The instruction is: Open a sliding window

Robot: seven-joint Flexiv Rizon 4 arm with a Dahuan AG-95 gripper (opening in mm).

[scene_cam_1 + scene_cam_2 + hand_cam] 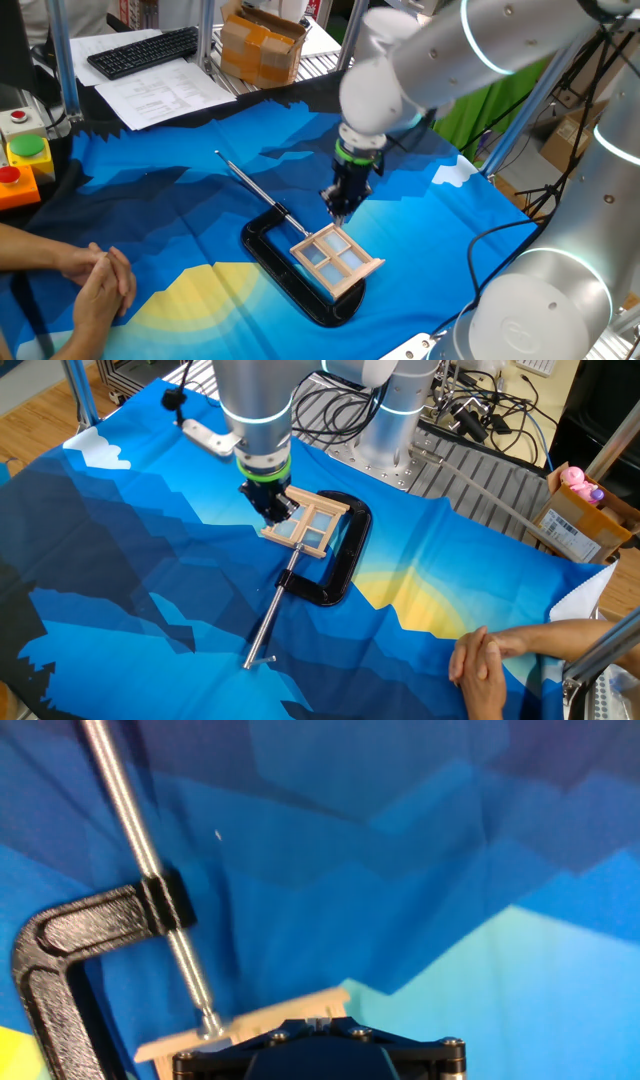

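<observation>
The small wooden sliding window with four pale blue panes (337, 260) sits in the black C-shaped clamp (290, 270) (metal rod sticking out) on the blue desk (150, 200). The robot's hand (338, 207) touches its top edge; I cannot tell if the fingers are apart.

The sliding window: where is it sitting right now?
In one fixed view the sliding window lies near the middle of the blue cloth, held in the black C-clamp, directly below the gripper.

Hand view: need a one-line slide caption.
Gripper right at the wooden edge of the sliding window, held by the black C-clamp and its metal rod on blue cloth.
</observation>
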